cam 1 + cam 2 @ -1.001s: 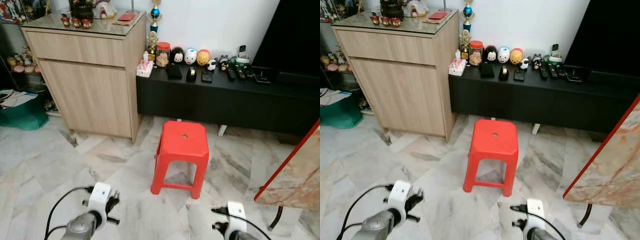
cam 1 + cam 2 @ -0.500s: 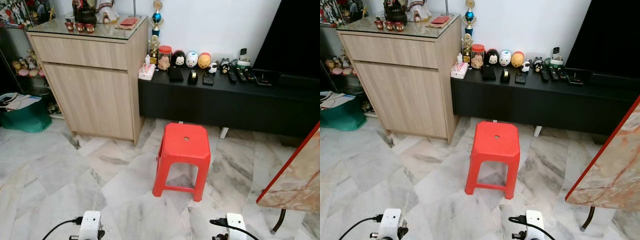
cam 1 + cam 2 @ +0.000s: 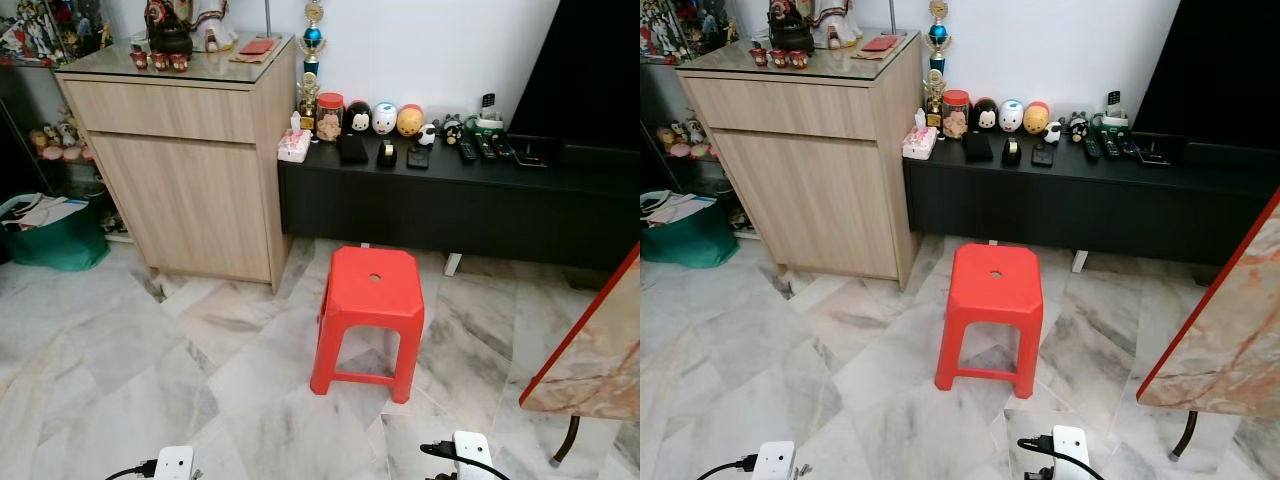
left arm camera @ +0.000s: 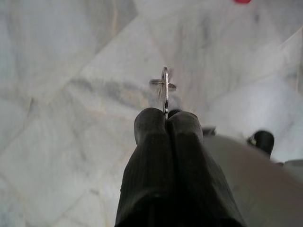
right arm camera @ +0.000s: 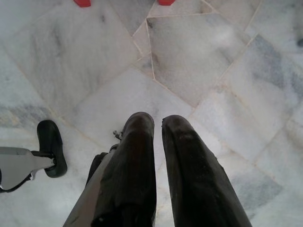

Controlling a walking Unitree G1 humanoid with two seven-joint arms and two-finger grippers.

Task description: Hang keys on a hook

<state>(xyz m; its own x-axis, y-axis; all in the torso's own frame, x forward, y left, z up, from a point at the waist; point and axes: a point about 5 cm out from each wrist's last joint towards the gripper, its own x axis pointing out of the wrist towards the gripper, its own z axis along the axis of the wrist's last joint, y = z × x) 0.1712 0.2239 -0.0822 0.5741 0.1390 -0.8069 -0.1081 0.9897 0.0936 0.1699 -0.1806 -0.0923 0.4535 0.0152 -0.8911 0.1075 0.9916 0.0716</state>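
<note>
Left hand [image 4: 166, 116] is clamped on the key ring [image 4: 164, 85], centre frame above marble floor [image 4: 57, 94]; light, stiff, slippery metal, best held at the ring; right hand [image 5: 158, 123] slightly apart, empty.

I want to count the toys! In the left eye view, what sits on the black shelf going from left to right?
Tissue box → jar with a red lid → black mouse toy → white toy → yellow toy → remotes.
</note>
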